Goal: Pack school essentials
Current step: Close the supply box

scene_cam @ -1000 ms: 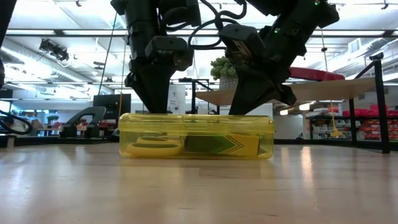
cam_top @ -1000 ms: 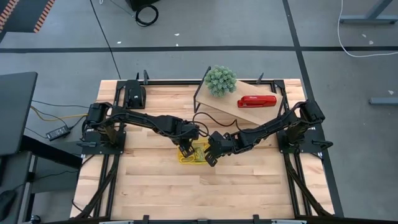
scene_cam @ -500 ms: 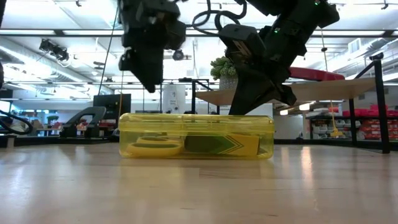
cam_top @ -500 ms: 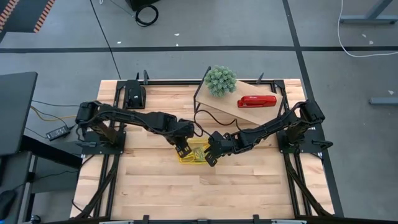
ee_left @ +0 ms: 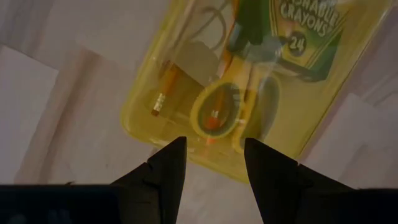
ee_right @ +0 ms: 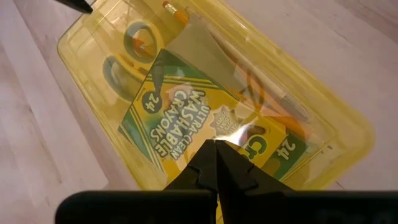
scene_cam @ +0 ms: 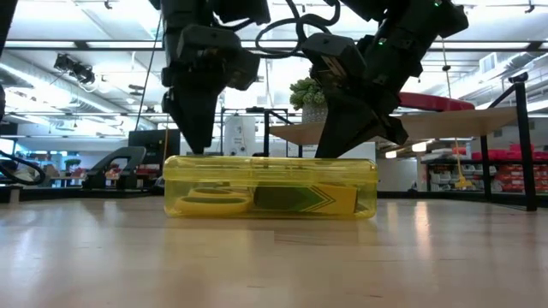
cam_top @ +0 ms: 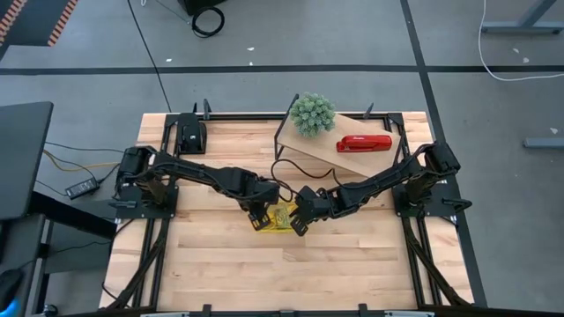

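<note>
The clear yellow plastic pencil case, lid seemingly closed, lay just beyond the left gripper, fingers apart and empty; the right gripper, fingers together, pressed its lid. Light, rigid, slick: best gripped across its narrow sides

Crayon box, scissors and pencils lie inside closed yellow case.
</note>
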Robot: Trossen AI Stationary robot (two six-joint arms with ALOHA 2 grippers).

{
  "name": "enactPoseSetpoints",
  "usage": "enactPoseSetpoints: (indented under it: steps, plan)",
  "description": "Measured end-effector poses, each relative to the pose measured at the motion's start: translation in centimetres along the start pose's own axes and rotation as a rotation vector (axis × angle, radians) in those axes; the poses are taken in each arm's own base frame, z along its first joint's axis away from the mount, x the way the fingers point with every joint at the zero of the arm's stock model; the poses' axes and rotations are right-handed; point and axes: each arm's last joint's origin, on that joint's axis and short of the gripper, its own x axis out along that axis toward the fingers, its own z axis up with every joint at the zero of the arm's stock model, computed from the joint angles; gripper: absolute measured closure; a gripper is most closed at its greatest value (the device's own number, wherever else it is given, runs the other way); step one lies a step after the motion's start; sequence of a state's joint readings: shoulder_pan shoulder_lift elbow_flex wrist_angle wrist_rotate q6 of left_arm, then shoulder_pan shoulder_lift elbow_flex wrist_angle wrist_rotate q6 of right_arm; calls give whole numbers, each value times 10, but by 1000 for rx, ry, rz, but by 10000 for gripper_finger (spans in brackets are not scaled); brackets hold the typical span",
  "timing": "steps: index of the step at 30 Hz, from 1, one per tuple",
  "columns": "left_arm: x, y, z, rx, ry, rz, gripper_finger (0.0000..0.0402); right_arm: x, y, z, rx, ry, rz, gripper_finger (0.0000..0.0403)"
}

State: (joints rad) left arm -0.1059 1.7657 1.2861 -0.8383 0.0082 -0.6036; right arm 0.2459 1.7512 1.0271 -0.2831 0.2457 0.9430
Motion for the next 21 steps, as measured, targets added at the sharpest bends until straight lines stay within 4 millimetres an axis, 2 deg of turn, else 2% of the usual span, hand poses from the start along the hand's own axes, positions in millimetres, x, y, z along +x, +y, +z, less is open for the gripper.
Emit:
enactPoseSetpoints:
  steps: [21]
  plan:
    - [11, 4, 4, 28, 1, 53, 230, 0, 0, 0, 3, 5, 4, 397]
